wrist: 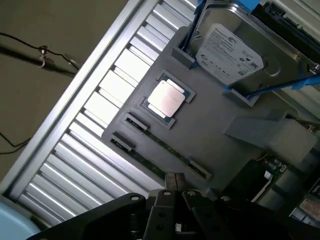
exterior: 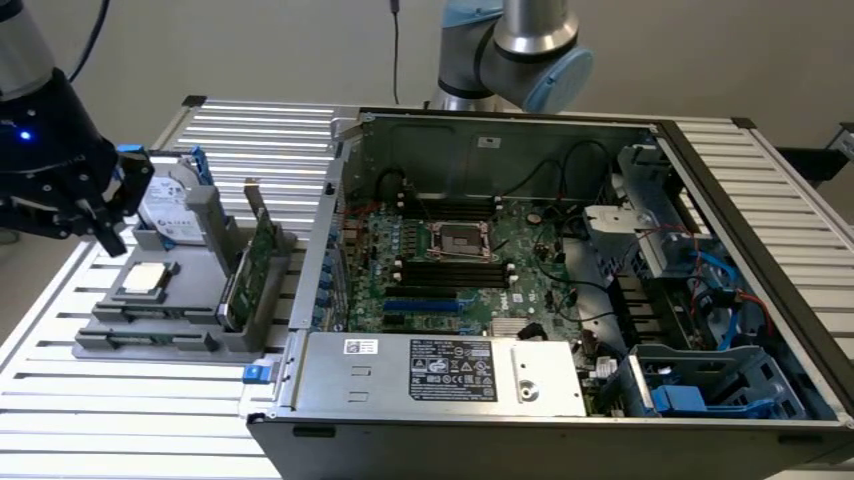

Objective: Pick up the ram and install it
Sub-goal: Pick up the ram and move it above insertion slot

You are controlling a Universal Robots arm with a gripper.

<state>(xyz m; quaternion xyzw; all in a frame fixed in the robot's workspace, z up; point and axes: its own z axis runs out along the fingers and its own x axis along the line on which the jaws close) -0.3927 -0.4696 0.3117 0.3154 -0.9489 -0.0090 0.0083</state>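
The claw [wrist: 173, 182] hangs from its black wrist over the outer edge of a grey tray [wrist: 205, 125] that lies on the slatted table [exterior: 80, 400]. It is clenched, with nothing in it.

The ram [wrist: 165, 148] is in the tray. It stands on edge in a long, narrow slot and shows from the wrist as a thin greenish line between two end clips. Of the parts in the tray it is the one nearest the claw, just ahead of it and lower. A second, parallel slot lies closer still, and the claw hides part of it.

Past the ram from the claw, the processor [wrist: 166, 97] lies flat in a square recess. Farther on, the hard drive [wrist: 227, 50] leans in a holder with blue rails, label side up. In the exterior view the drive is just beside the claw, on the exterior view's right of it.

The card [exterior: 256, 262] stands upright on the side of the tray away from the claw, next to the open case [exterior: 561, 420]. The case is well apart from the claw. Inside it, the motherboard [exterior: 534, 290] faces up, with its black slots [exterior: 454, 270] running beside the processor socket.
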